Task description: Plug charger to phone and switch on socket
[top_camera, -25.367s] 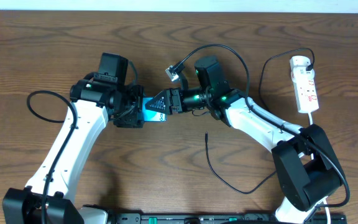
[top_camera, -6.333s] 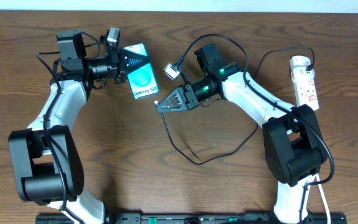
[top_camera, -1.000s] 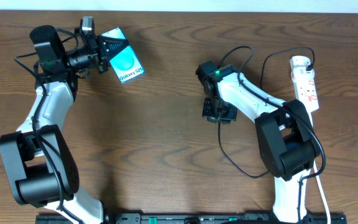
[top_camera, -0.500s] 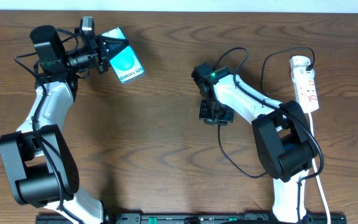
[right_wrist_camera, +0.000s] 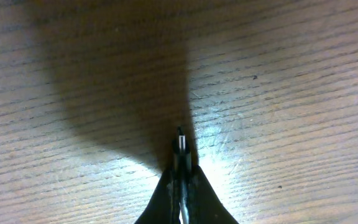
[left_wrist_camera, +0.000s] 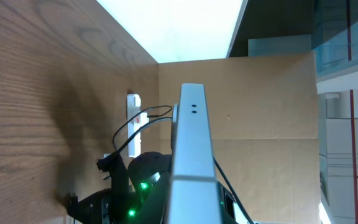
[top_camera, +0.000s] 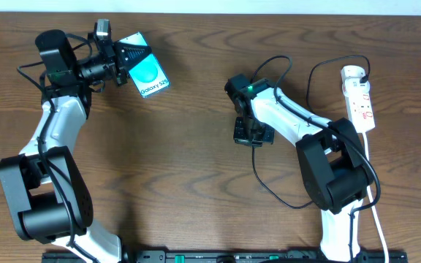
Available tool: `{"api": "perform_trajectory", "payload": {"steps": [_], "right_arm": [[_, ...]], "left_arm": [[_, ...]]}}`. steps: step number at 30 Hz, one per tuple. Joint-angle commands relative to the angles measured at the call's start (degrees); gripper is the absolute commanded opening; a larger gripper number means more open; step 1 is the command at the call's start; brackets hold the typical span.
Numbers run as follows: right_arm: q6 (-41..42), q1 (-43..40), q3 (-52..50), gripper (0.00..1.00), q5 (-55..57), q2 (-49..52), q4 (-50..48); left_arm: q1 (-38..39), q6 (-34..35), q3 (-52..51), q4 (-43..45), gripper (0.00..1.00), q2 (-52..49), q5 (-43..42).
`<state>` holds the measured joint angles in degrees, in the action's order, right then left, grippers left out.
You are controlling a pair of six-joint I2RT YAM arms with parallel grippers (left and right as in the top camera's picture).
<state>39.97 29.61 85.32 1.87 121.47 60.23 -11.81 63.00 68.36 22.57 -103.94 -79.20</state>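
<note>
Pinching the charger (right_wrist_camera: 180, 138) tip-down is the right claw (right_wrist_camera: 181, 165); the left claw (top_camera: 128, 57) clamps the phone (top_camera: 149, 73).

Two slender arms, white shells between black joints: left arm (top_camera: 61, 135), right arm (top_camera: 287, 120). Bulky black rounded housings (top_camera: 42, 212) at shoulders and elbows. Thick black cables (top_camera: 22, 69) looping off each wrist. Small green light (top_camera: 253, 88) glowing on the right wrist. Black, tapering left claw (top_camera: 129, 55) and right claw (right_wrist_camera: 180, 165).
</note>
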Motion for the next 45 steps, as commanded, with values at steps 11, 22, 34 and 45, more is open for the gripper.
{"api": "perform_trajectory", "payload": {"steps": [11, 22, 34, 45], "right_arm": [[-12.8, -4.9, 14.3, 0.01, -13.9, -1.2, 6.2], [-50.9, -5.8, 25.9, 0.01, -54.8, -2.6, 16.1], [-63.5, -5.1, 25.9, 0.01, -74.5, -2.6, 13.3], [-52.7, -4.4, 25.9, 0.01, -75.6, -2.6, 3.6]], "left_arm": [[0.0, -0.1, 0.1, 0.5, 0.07, 0.3, -1.1], [0.0, -0.1, 0.1, 0.7, 0.07, 0.3, -0.6], [0.0, 5.4, 0.1, 2.0, 0.07, 0.3, 0.6], [2.8, 19.2, 0.1, 21.1, 0.07, 0.3, 0.2]]}}
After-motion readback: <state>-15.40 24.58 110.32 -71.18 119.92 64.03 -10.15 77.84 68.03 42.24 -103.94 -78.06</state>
